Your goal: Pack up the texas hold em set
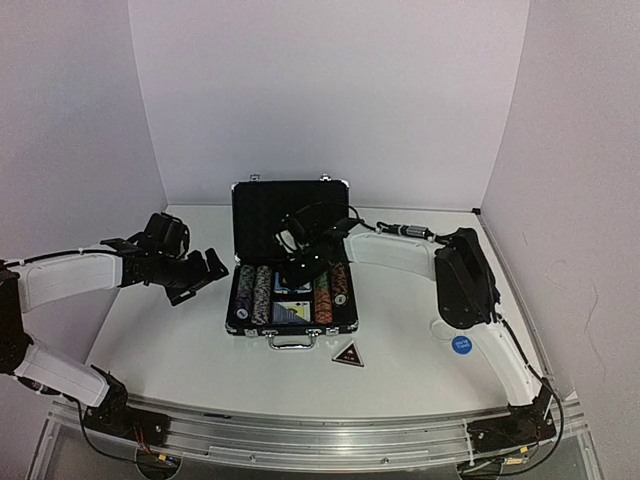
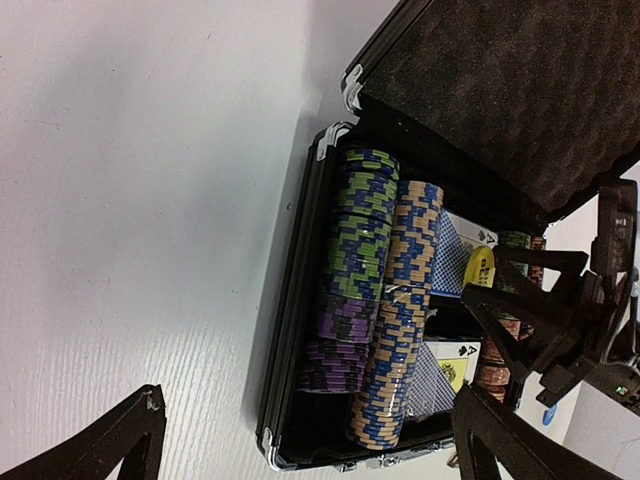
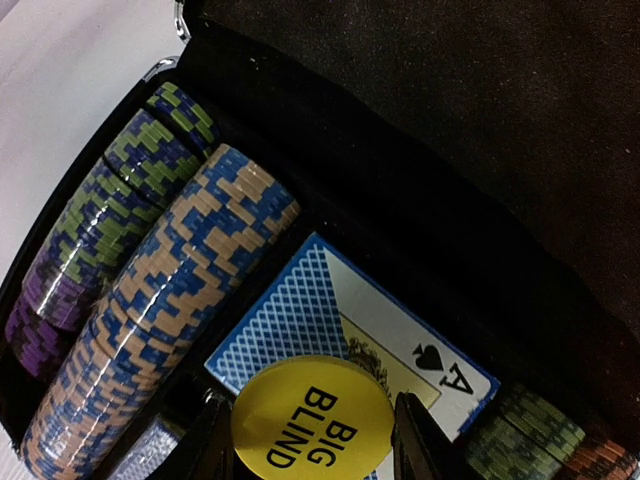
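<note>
Right wrist view: the right end effector [image 3: 312, 440] pinches the yellow disc [image 3: 310, 420] above a blue card deck [image 3: 290, 310] inside the open briefcase [image 1: 262, 205]; in the top external view, the left end effector [image 1: 200, 278] hangs spread beside it.

One briefcase [image 1: 290, 200], four chip rows [image 2: 360, 270], two decks [image 2: 462, 245], three discs [image 3: 310, 420], one marker [image 1: 348, 355].

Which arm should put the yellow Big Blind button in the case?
Probably the right arm: its jaws hold the yellow disc just over the blue card deck in the open briefcase. The left arm hangs beside it, jaws open and empty.
</note>
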{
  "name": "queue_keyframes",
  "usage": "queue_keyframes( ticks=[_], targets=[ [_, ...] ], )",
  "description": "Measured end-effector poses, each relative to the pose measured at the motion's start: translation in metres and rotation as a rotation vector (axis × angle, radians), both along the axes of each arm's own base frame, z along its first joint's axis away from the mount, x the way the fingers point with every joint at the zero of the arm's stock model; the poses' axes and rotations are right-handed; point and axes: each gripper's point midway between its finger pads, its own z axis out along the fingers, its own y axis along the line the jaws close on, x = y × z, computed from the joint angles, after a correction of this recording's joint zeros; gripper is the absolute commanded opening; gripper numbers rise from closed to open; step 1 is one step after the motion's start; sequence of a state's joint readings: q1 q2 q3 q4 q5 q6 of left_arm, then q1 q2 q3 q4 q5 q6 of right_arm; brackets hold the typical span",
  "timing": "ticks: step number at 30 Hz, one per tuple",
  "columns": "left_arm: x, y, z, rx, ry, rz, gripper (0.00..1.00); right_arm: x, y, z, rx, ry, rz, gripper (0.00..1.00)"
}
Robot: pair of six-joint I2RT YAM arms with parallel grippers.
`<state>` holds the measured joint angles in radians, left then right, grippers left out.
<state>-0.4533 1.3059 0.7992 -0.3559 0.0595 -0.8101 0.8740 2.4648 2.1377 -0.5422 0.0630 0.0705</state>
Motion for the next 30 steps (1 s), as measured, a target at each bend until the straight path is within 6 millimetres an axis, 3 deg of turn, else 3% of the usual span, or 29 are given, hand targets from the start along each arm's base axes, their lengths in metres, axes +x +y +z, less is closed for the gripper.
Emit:
queue_keyframes(
  ticks=[5,18,30],
  targets=[
    [-0.001,0.0,-0.001,-0.004,0.003,-0.003,1.0,0.008,0.009,-0.015,0.001,-0.003,0.002,0.42],
    [-0.003,0.002,0.0,0.002,-0.002,-0.021,1.0,0.025,0.029,-0.016,0.048,-0.051,0.008,0.44],
    [-0.004,0.002,0.0,0.001,0.002,-0.025,1.0,0.028,0.026,-0.019,0.026,-0.054,-0.004,0.66]
  ],
)
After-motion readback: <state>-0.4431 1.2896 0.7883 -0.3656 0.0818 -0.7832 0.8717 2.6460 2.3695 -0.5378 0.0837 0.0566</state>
